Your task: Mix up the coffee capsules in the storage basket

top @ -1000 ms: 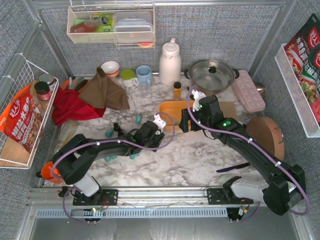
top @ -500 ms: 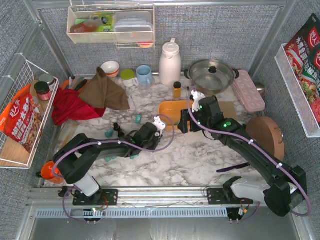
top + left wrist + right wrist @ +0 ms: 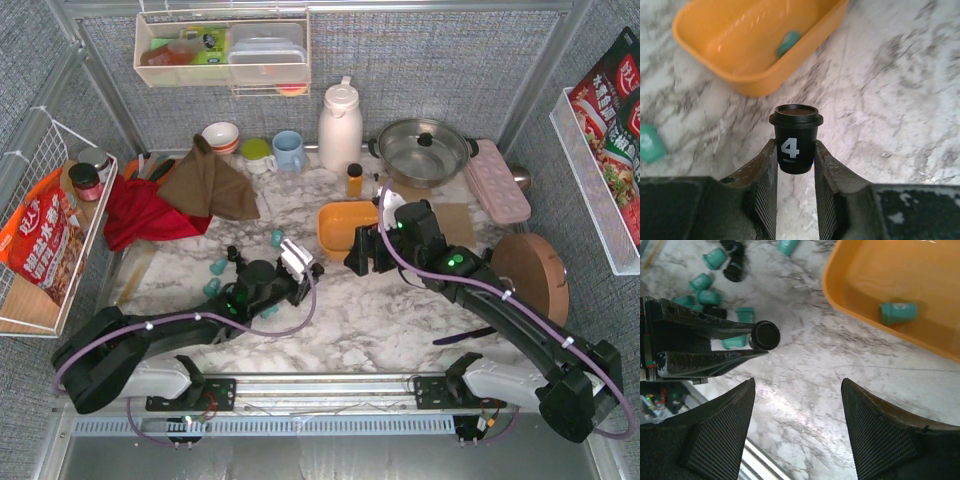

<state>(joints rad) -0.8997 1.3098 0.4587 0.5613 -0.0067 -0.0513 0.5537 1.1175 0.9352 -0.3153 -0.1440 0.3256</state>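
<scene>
My left gripper (image 3: pixel 795 150) is shut on a black coffee capsule (image 3: pixel 796 137) marked "4" and holds it upright above the marble, just short of the orange storage basket (image 3: pixel 755 80). One teal capsule (image 3: pixel 788 42) lies in the basket. In the top view the left gripper (image 3: pixel 310 270) is front-left of the basket (image 3: pixel 335 215). My right gripper (image 3: pixel 798 385) is open and empty, over the marble by the basket's near edge (image 3: pixel 840 295). That view also shows the held black capsule (image 3: pixel 765 335). Several teal and black capsules (image 3: pixel 710 285) lie loose on the table.
Behind the basket are an amber bottle (image 3: pixel 354 180), a white thermos (image 3: pixel 340 125) and a steel pot (image 3: pixel 425 150). A pink egg tray (image 3: pixel 497 180) and a round wooden board (image 3: pixel 530 270) are at the right. Cloths (image 3: pixel 190 195) lie at the left.
The left gripper has closed on the black capsule and lifted it. The right gripper has shifted a little left and nearer, off the basket.
</scene>
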